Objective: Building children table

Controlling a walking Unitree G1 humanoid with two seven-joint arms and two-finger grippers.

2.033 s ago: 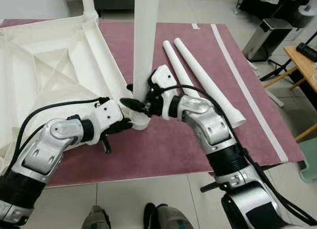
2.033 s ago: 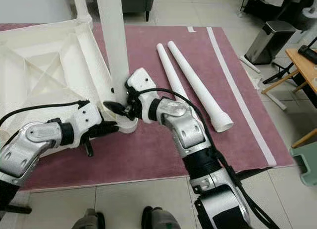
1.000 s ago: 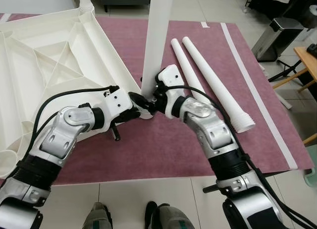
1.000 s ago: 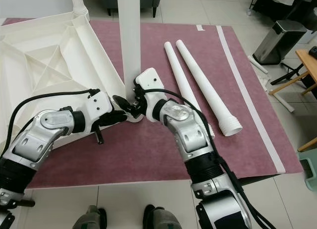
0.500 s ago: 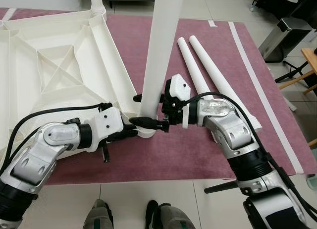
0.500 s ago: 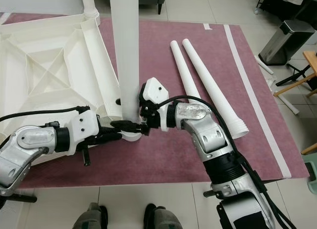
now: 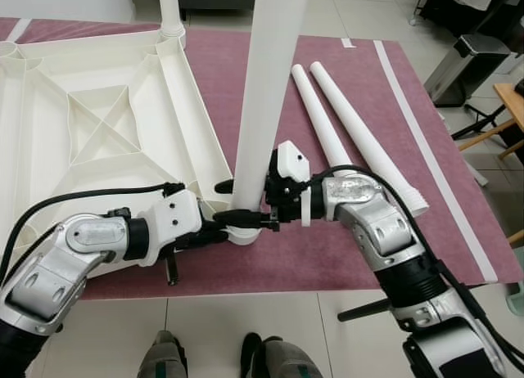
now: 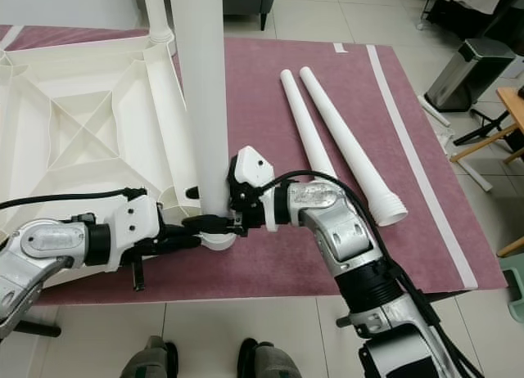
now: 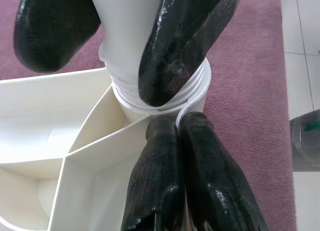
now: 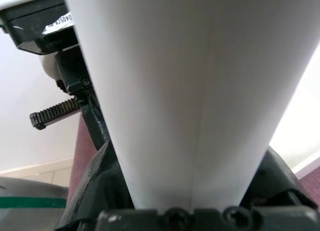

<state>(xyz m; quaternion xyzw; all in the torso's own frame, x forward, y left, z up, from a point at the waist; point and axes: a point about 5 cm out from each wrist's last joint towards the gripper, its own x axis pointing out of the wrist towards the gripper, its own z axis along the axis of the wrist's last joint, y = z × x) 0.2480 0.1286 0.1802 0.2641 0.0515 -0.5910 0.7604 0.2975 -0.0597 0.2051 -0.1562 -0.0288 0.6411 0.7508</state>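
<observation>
The white table top lies upside down on a maroon rug. One white leg stands upright in its near corner socket. My right gripper is shut on this leg just above the socket, one finger on each side. The leg fills the space between its fingers. My left gripper reaches in low from the left. Its two fingers are pressed together on the socket's rim. Another leg stands at the far corner.
Two loose white legs lie side by side on the rug to the right. A grey bin and a wooden table stand beyond the rug's right edge. Tiled floor and my feet are near.
My right gripper has turned, its fingers still around the leg's base. My left gripper has stayed at the socket. The whole view has shifted.
</observation>
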